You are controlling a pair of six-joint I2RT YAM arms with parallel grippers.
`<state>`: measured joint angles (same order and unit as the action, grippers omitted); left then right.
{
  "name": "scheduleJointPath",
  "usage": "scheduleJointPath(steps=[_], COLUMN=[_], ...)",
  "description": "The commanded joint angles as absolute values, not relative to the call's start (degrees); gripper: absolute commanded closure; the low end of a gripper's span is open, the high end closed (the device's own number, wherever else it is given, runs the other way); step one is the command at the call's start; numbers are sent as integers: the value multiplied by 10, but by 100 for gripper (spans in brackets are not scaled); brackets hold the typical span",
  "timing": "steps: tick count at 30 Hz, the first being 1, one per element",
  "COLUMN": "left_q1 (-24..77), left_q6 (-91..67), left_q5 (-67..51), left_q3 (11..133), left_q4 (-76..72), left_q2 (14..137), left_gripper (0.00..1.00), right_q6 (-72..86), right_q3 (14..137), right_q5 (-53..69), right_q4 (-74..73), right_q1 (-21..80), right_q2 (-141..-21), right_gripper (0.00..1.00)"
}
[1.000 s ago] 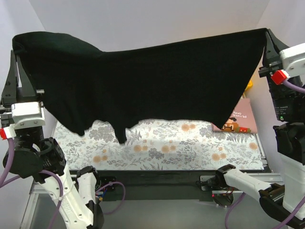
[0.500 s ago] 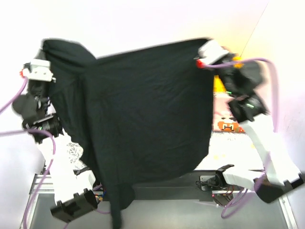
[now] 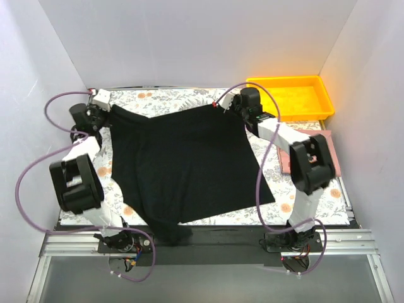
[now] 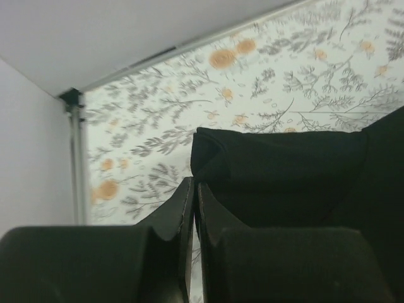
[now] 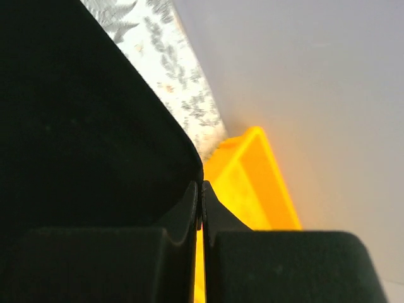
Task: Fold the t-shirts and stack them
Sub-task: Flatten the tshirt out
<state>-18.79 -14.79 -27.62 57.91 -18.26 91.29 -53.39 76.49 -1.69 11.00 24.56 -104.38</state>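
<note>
Fingers on both arms are clamped on cloth. The left fingers (image 4: 180, 211) are pressed together on the far-left corner of the black t-shirt (image 3: 183, 164), and the right fingers (image 5: 213, 211) pinch its far-right corner, so each arm holds one end of the same far edge. That two-corner hold reads as a way of laying the shirt out flat. It lies spread across the flower-patterned desk (image 3: 334, 199), drawn fairly straight between the two pinch points near the back wall, while its near part spills over the desk's front edge in a bunched lump. Spreading it this way would give clean lines for a fold, which in my judgement has not yet begun. To the right, the yellow tray (image 3: 290, 98) sits in the far corner, just apart from the shirt. A pink book (image 3: 333, 165) lies nearer than the tray, partly under the right arm and off the cloth. By count: one t-shirt, one tray, one book, two arms. No folded stack shows.
</note>
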Motion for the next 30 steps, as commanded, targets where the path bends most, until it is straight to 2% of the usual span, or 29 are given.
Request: scheduleJointPath(steps=[1, 8, 16, 17, 18, 19, 21, 26, 27, 30], left_q1=[-155, -136, -135, -134, -131, -130, -130, -131, -130, -130], left_q6=[-103, -106, -160, -165, -170, -188, -222, -232, -231, -214], left_q5=[-234, -168, -173, -171, -167, -164, -159, -188, -203, -249], left_q3=[651, 821, 1003, 1031, 1054, 1103, 1146, 1083, 1070, 1000], left_q4=[-195, -163, -146, -135, -124, -90, -38, 62, 89, 204], left_q2=[1006, 1181, 1310, 1323, 1334, 1348, 1343, 1253, 1234, 1153], left_gripper=[100, 100, 100, 86, 75, 68, 57, 51, 51, 51], right_q6=[-564, -592, -606, -609, -608, -606, -588, -511, -497, -451], right_q3=[841, 960, 1088, 1105, 1113, 1118, 1088, 1033, 1028, 1019], right_q5=[-42, -101, -198, -208, -231, -239, -241, -181, -166, -94], right_q4=[171, 172, 171, 171, 170, 170, 158, 67, 35, -124], right_q1=[231, 229, 229, 229, 231, 232, 231, 233, 235, 235], right_q2=[-1118, -1269, -1368, -1374, -1384, -1383, -1342, -1237, -1222, -1168], right_gripper=[99, 99, 99, 92, 70, 56, 35, 25, 9, 2])
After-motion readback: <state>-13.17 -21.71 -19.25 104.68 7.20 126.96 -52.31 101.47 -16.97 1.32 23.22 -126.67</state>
